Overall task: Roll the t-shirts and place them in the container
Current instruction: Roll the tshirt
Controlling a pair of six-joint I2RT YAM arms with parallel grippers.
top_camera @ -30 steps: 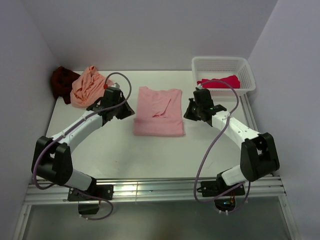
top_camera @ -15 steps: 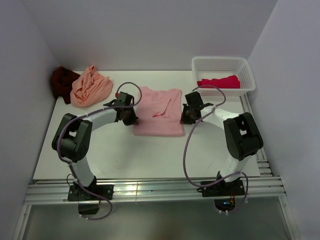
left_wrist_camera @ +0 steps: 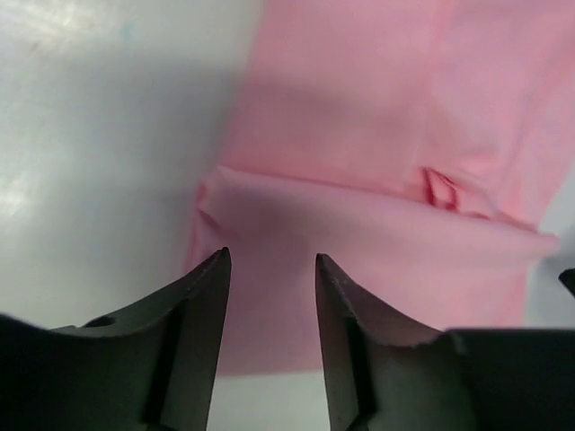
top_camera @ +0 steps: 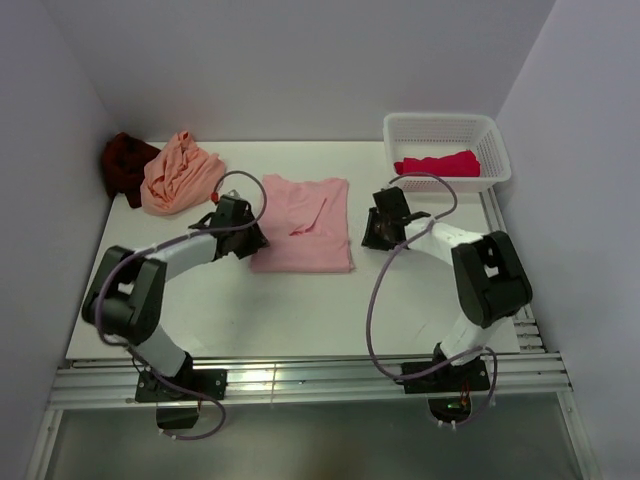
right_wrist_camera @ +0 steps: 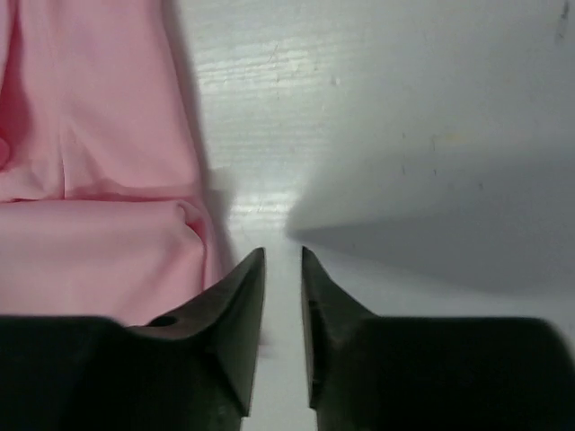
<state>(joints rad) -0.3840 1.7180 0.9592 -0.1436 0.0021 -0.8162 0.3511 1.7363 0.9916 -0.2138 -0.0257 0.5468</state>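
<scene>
Your left gripper (left_wrist_camera: 269,260) stands with jaws apart and empty over the left edge of the light pink t-shirt (top_camera: 303,225), which lies folded flat at mid-table. Your right gripper (right_wrist_camera: 283,256), narrowly parted and empty, sits just beside the t-shirt's right edge, apparently over bare table (right_wrist_camera: 404,108).

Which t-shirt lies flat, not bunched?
The light pink t-shirt mid-table. Peach-orange t-shirt and dark maroon t-shirt are heaped far left; crimson t-shirt is bunched in the basket.
</scene>
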